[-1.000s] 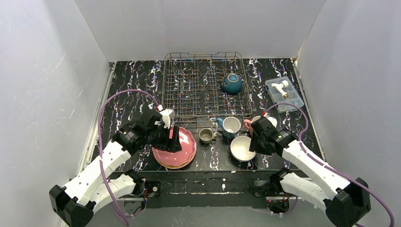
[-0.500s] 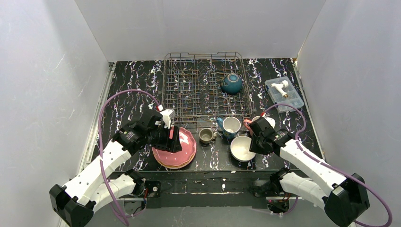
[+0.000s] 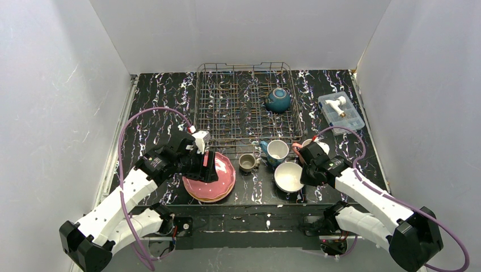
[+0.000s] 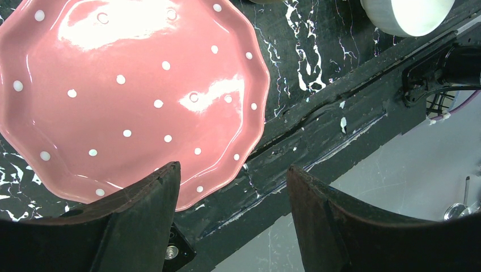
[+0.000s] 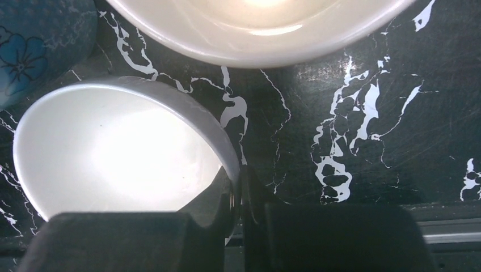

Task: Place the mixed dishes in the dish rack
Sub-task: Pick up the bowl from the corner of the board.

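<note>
Sitting at the near right of the table (image 3: 159, 96), on the near side of the dish rack (image 3: 227, 102), the white bowl (image 5: 113, 153) looks glazed, stiff, slippery and breakable, so its thin rim is the place to pinch. The right gripper (image 5: 238, 192) appears clamped there, one finger inside, one outside. The left gripper (image 4: 232, 181) hangs spread wide over the pink plate (image 4: 130, 85), holding nothing.

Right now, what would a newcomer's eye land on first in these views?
The plate stack, pink dotted plate on top, sits near left, with the left gripper open over its edge. Near right, the right gripper pinches the rim of the white bowl. Behind them, the grey wire dish rack holds a single teal bowl.
</note>
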`<state>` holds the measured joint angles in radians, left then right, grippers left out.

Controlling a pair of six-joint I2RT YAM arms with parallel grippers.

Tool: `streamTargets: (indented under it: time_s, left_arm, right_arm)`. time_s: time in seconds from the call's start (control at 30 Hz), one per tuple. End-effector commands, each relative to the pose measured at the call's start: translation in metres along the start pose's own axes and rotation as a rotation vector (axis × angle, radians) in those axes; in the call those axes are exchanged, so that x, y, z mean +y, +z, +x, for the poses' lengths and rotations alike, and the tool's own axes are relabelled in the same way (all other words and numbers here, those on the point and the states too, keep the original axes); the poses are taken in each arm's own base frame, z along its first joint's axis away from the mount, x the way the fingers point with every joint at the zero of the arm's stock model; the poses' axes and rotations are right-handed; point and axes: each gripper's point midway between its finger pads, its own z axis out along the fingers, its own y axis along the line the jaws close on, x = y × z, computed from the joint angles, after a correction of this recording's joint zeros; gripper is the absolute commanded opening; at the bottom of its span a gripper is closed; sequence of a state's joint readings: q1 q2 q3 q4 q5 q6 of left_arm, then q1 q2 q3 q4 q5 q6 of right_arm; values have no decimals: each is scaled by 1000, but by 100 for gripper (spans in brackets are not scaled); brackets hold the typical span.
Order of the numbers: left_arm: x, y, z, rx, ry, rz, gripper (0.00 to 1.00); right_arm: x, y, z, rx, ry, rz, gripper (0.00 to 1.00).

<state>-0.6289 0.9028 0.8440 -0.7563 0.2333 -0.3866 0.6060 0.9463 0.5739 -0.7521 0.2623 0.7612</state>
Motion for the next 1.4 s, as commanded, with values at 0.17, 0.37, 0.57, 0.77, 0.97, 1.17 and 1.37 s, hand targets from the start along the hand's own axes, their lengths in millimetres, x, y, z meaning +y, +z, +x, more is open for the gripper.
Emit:
streamTargets:
  time_s: [0.17, 0.37, 0.57, 0.77, 0.97, 1.17, 1.37]
  left_arm:
    - [1, 1, 5, 10, 0, -3, 67]
    - [1, -1, 4, 1, 2, 0, 67]
    - [-3, -5, 2, -1, 6, 13, 67]
    - [-13, -15, 1, -7, -8, 50, 67]
    - [-19, -20, 3, 0, -20, 60, 67]
    - [-24, -26, 0, -5, -26, 57, 67]
    - [-29, -29, 0, 5, -25, 52, 66]
  right_arm:
    - [12, -3, -5, -23, 19, -64, 1]
    - [14, -9, -6, -20, 5, -82, 1]
    - [15, -17, -9, -32, -6, -94, 1]
    - [20, -24, -12, -31, -30, -106, 1]
    - [30, -32, -15, -40, -58, -124, 1]
    - [45, -41, -15, -76, -104, -117, 1]
    - [69, -51, -13, -119, -167, -122, 1]
